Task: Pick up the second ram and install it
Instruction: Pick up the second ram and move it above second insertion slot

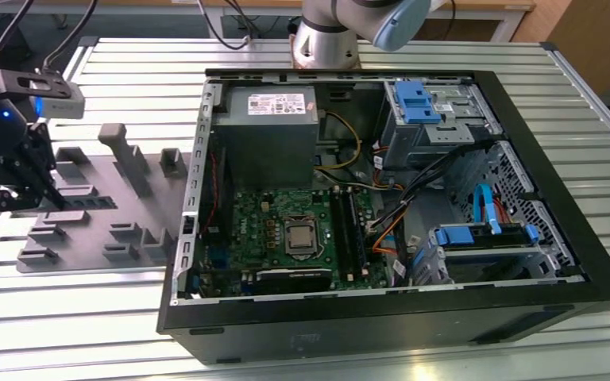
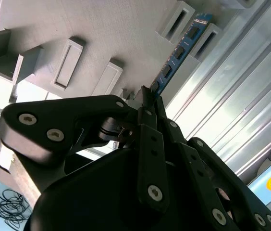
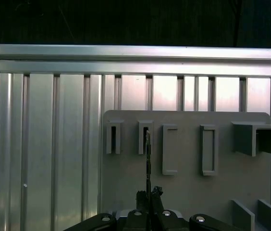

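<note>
The second ram [image 2: 181, 50] is a thin blue stick with dark chips. It runs from my fingertips out to a slotted holder on the grey fixture plate [image 2: 78, 29]. In the first wrist view the ram [image 3: 148, 159] shows edge-on, its far end at the second slot holder [image 3: 144, 137]. My gripper [image 2: 147, 94] is shut on the stick's near end, and its fingers [image 3: 153, 192] are pressed together around it. In the exterior view the gripper [image 1: 42, 190] hangs over the fixture plate [image 1: 125, 230] at the exterior view's left, far from the green motherboard [image 1: 283, 234].
An open black computer case [image 1: 390, 317] lies at the centre of the ribbed metal table [image 1: 83, 317], with a power supply [image 1: 268, 119], blue drive cages [image 1: 432, 107] and cables inside. Black slot rails [image 1: 348, 230] run beside the processor socket. Upright blocks [image 1: 125, 151] rise from the fixture plate.
</note>
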{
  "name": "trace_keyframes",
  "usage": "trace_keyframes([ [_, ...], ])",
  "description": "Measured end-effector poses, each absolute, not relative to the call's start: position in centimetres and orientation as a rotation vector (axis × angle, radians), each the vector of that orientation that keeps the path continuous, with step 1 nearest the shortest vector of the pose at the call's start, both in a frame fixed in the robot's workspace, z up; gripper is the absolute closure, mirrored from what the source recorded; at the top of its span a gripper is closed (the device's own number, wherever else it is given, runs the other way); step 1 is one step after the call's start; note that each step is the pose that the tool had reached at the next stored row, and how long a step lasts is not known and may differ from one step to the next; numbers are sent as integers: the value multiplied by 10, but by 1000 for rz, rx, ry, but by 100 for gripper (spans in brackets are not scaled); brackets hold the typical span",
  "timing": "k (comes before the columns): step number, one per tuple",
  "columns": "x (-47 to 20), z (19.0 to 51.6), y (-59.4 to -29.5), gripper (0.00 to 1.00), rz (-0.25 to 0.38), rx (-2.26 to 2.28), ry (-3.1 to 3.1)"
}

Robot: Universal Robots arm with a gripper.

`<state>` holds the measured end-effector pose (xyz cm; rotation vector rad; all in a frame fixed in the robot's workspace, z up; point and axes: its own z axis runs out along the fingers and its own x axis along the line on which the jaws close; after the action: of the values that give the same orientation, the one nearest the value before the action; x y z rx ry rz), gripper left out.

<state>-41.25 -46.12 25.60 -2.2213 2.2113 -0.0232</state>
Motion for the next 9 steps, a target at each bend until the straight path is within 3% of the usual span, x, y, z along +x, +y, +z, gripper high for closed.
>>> trace_keyframes([
  [9,-413,258,-461,86,-23,-2221,2211],
])
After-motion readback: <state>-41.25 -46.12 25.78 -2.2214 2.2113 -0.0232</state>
